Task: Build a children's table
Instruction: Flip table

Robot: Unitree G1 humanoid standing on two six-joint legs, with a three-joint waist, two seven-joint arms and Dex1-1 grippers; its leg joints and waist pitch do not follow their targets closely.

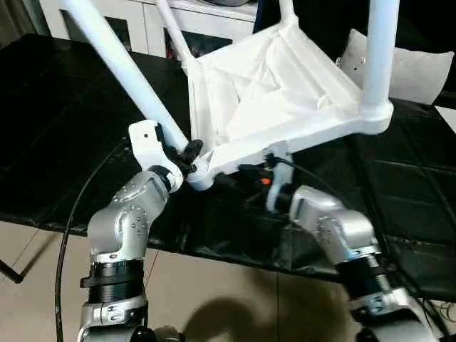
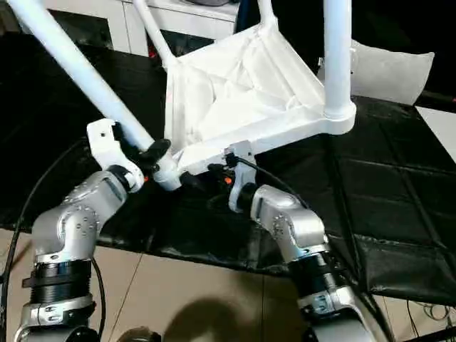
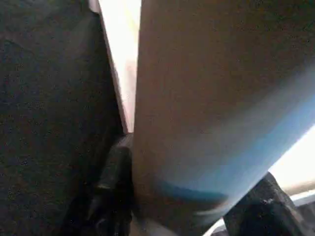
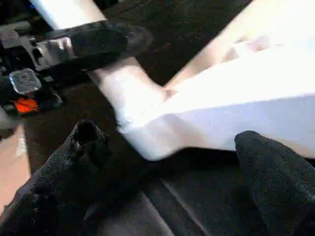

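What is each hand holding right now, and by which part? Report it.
The left hand grips a table leg at its lower end, just above the corner socket. The right hand holds nothing; its fingers are spread below the tabletop edge.

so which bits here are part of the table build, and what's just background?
Job:
- tabletop, underside up
- leg in the near-left socket, left gripper shut on it
- leg standing in the near-right socket
- two far legs
- right gripper open under the tabletop edge

Lying about:
- cabinet
- pillow
- black mat
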